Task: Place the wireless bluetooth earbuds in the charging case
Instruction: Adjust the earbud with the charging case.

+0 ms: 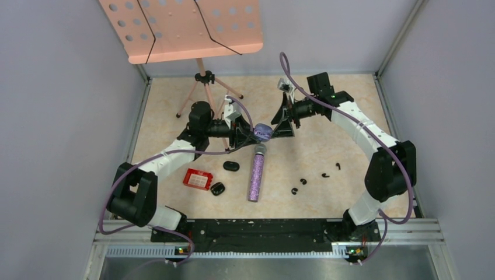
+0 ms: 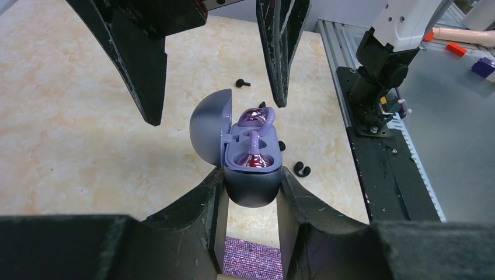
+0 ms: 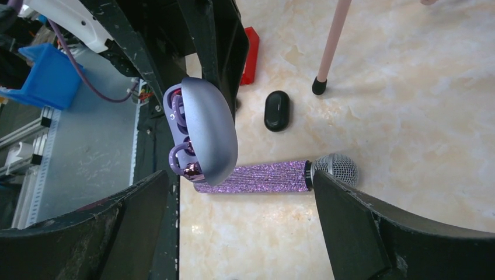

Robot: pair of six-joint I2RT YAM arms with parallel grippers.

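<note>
My left gripper (image 2: 252,175) is shut on the body of a pale purple charging case (image 2: 251,189), held above the table with its lid (image 2: 207,134) swung open. Two pale purple earbuds sit in its wells, one near (image 2: 255,158) and one far (image 2: 257,116) with its ear hook arching up. My right gripper (image 3: 242,184) hangs open with its fingertips at the case, starting to close. From above, the case (image 1: 262,132) sits between both grippers. Several black earbuds (image 1: 303,181) lie on the table to the right.
A glittery purple microphone (image 1: 255,172) lies below the case. Two shut black cases (image 1: 231,166) (image 1: 218,189) and a red box (image 1: 197,179) lie at left. A pink music stand (image 1: 181,26) with tripod legs stands at the back. Grey walls enclose the table.
</note>
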